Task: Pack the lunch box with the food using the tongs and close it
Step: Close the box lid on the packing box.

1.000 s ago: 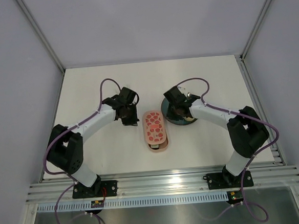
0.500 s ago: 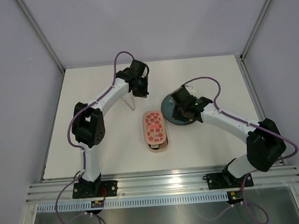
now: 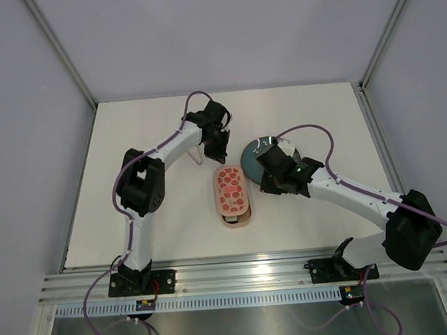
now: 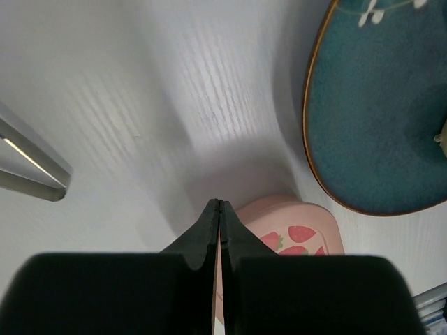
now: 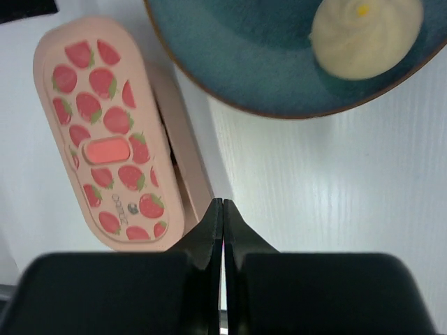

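We see the left hand (image 4: 219, 209) and right hand (image 5: 222, 209) pressed shut, empty, each near the salmon-pink plastic lunch box (image 5: 185, 153) on the white desk (image 3: 181, 216), spotted lid (image 5: 105, 132) offset on top.

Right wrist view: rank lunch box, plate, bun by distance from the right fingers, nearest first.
1. lunch box: just left of the shut right fingers.
2. plate: ahead, across the top of view.
3. bun: on the plate, top right.

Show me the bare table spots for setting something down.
Free: the far strip behind the plate, the left side beyond the left arm, the near strip before the lunch box. Crowded: around lunch box, plate and tongs.
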`<state>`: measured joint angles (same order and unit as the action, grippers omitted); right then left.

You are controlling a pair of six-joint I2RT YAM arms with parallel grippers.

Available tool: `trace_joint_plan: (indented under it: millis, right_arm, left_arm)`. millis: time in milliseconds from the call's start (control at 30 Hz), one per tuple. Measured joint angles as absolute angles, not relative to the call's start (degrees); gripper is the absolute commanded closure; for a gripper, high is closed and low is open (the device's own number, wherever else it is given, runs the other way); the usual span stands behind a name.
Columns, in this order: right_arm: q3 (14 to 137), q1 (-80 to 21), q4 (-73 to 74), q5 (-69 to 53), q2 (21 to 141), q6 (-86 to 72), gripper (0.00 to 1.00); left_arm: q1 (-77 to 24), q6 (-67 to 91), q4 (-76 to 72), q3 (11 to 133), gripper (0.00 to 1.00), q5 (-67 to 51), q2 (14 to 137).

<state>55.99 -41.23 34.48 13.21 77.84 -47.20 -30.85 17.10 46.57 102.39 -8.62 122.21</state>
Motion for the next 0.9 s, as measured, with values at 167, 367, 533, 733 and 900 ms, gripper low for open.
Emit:
trace_joint_plan:
  millis: [167,367,533,733,900]
  right_arm:
    - [55.7,-52.9,35.4,16.8,77.6,-47.8,1.0]
    - [49.6,-65.7,34.9,20.3,72.6,-51.6,1.0]
    - [49.4,-72.9,33.9,21.9,76.3,-54.0,1.0]
    - [50.3,-74.4,32.5,21.9,85.5,-55.3,1.0]
    - [51.4,-74.4,32.2,22.0,87.4,-56.2,1.0]
  left_arm:
    - [-32.4,16.7,46.7,100.7,1.0,-9.2,122.2]
    - [-32.4,16.4,46.6,100.2,1.0,-9.2,122.2]
    - [-32.3,16.3,46.7,99.7,1.0,-9.2,122.2]
    - [-32.2,16.4,46.0,98.2,1.0,-9.2,122.2]
    - [-32.2,16.4,45.8,95.9,1.0,-9.1,122.1]
